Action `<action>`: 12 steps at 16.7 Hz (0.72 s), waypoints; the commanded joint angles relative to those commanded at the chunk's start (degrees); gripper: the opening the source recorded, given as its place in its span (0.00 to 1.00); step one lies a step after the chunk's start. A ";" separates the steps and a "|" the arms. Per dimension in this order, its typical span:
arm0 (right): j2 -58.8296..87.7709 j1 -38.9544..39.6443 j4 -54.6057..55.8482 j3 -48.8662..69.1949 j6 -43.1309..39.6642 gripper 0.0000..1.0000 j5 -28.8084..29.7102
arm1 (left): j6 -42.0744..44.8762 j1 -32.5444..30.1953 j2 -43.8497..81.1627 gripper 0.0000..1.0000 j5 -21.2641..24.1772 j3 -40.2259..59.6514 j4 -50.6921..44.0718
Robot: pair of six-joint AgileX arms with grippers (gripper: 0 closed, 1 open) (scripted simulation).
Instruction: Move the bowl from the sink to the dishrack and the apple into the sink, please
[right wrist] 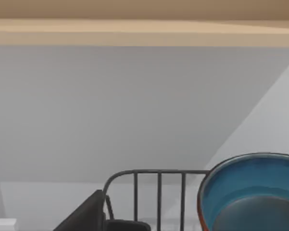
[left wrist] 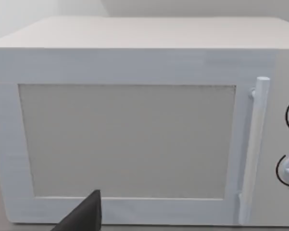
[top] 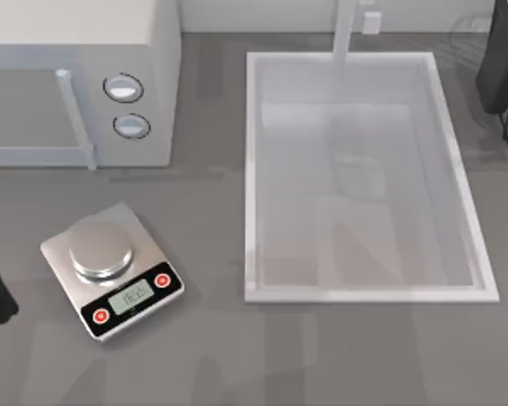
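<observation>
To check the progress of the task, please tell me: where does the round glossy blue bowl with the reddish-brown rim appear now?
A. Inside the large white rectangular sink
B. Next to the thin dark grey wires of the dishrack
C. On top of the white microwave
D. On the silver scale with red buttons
B: the right wrist view shows the blue bowl next to the dark grey wire dishrack, while the white sink holds no bowl.

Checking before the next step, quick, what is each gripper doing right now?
Left gripper: cannot be told.
Right gripper: cannot be told, beside the bowl.
</observation>
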 joint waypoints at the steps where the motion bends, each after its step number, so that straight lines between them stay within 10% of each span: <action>1: -3.25 0.63 -1.29 -1.53 -0.03 1.00 0.34 | 0.00 0.00 0.00 1.00 0.00 0.00 0.00; 12: -34.53 4.79 -16.43 -19.31 -0.30 1.00 6.92 | 0.00 0.00 0.00 1.00 0.00 0.00 0.00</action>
